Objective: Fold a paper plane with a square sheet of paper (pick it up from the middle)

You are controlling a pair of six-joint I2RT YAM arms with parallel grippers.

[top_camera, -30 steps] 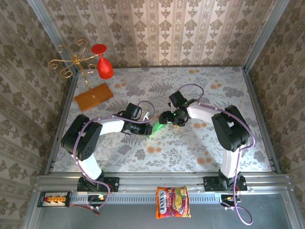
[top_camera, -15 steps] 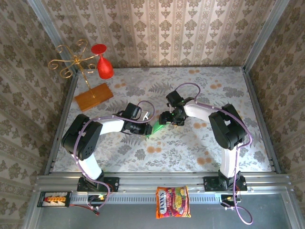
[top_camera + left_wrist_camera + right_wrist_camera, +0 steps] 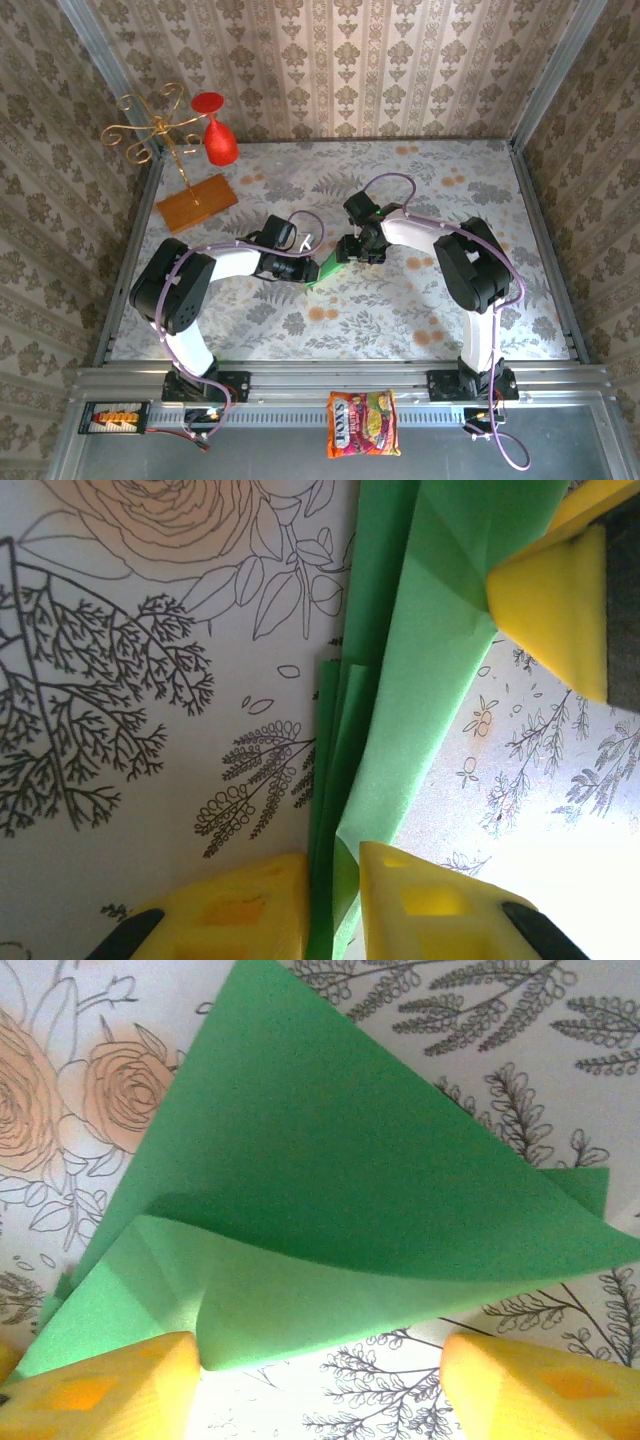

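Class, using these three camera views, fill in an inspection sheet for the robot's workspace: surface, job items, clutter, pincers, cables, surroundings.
Surface: floral table cloth, lying flat.
Job's things: folded green paper, several layers, mid-table between the arms.
Clutter: orange-brown board at far left carrying a gold wire stand with a red glass; snack packet on the near metal ledge.
Pincers: left pincer shut on the paper's folded edge; right pincer open, one finger touching a flap.
Cables: purple cables looped along both arms, off the paper.
Surroundings: patterned wallpaper walls on three sides.
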